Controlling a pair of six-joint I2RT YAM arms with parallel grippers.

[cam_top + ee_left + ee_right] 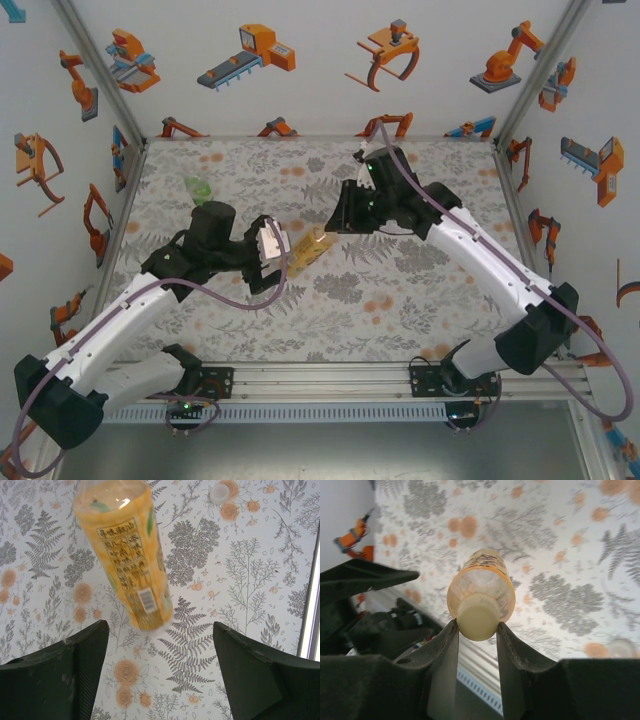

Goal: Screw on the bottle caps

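Note:
The amber-yellow bottle (pixel 310 250) with its printed label (pixel 125 555) hangs tilted above the table, mid-table between the two arms. A pale yellow cap (pixel 477 621) sits on its neck, and my right gripper (pixel 477 626) is shut on that cap, one finger on each side. My left gripper (pixel 160 650) is open just short of the bottle's blurred base (pixel 150 622), its fingers (pixel 75 665) wide apart with only tablecloth between them. A white cap (pixel 218 495) lies loose on the cloth. The green-liquid bottle (pixel 197 187) rests at the back left.
The flowered tablecloth (pixel 400 290) covers the table, walled in by white panels and metal posts (pixel 105 90). The metal rail (pixel 320 380) at the near edge carries both arm bases. My left arm (pixel 365 630) shows dark to the left of the cap in the right wrist view.

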